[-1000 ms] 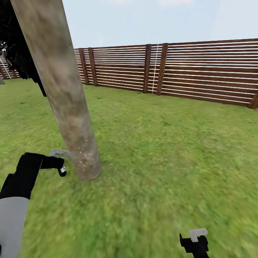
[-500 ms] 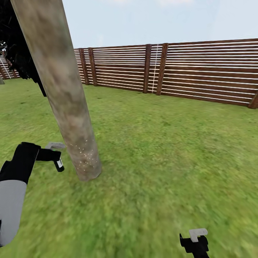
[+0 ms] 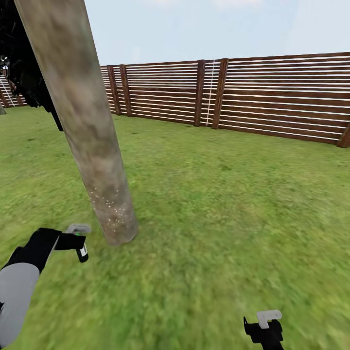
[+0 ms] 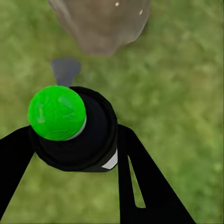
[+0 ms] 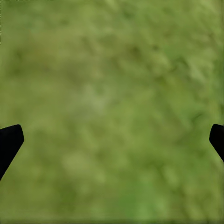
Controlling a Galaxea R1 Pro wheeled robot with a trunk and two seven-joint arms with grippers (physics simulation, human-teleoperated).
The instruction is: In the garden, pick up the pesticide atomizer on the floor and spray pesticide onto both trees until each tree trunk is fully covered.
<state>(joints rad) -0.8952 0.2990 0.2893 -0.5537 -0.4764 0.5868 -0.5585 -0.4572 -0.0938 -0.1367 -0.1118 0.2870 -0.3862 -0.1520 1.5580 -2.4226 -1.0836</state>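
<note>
At the near right, the right gripper (image 5: 112, 140) hangs over bare grass, its fingers spread wide with nothing between them. At the near left, the left gripper (image 3: 77, 241) clamps the pesticide atomizer (image 4: 74, 128) around its dark body, just short of the tree trunk (image 3: 82, 116), whose base is flecked with white specks. The bottle looks light, rigid and smooth-sided, so a mid-body hold seems best. The wooden fence (image 3: 272, 97) stands far behind.

A fenced garden: green lawn (image 3: 218, 233), slatted wooden fence (image 3: 272, 97), tree trunk (image 3: 82, 116).
</note>
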